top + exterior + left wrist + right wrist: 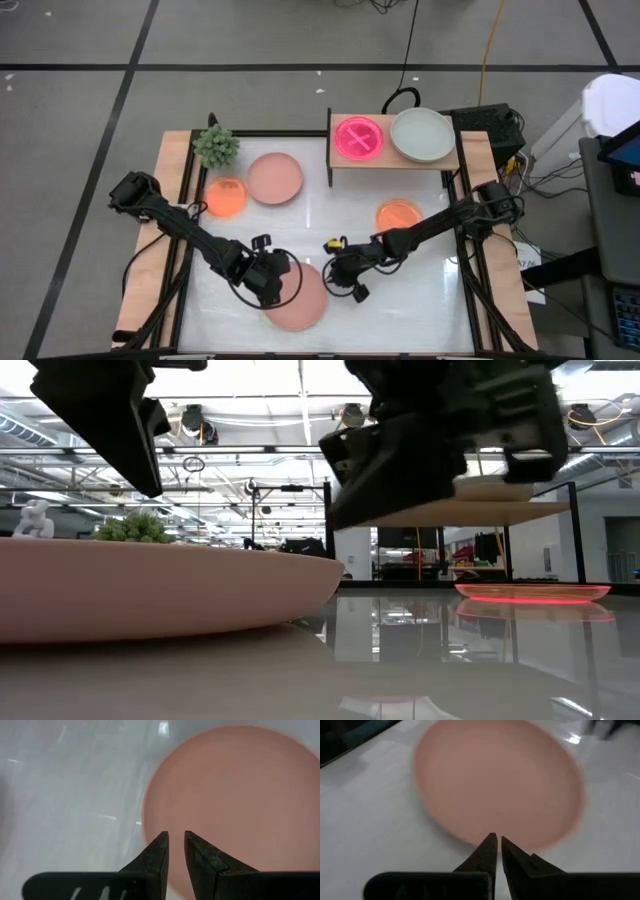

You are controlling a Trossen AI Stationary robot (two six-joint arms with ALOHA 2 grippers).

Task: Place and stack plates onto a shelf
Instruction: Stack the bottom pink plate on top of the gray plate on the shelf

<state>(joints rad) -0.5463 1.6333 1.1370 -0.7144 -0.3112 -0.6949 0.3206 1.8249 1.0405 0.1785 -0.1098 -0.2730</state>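
Observation:
A large salmon-pink plate (300, 305) lies flat on the white table near its front edge. My left gripper (176, 837) hovers over the plate's left rim (150, 820), slanting down, its fingers a little apart with nothing between them. My right gripper (496, 840) is shut and points at the plate's right rim (470, 837) from the table's right, just short of it. In the low view both grippers stand above the plate (150, 590). The shelf (392, 160) at the far right carries a neon pink plate (358, 138) and a pale grey-green plate (422, 134).
On the table lie two orange plates (226, 197) (399, 215) and a second salmon-pink plate (274, 178). A spiky green plant (216, 146) stands at the far left corner. Bare tabletop (400, 300) lies to the right of the large plate.

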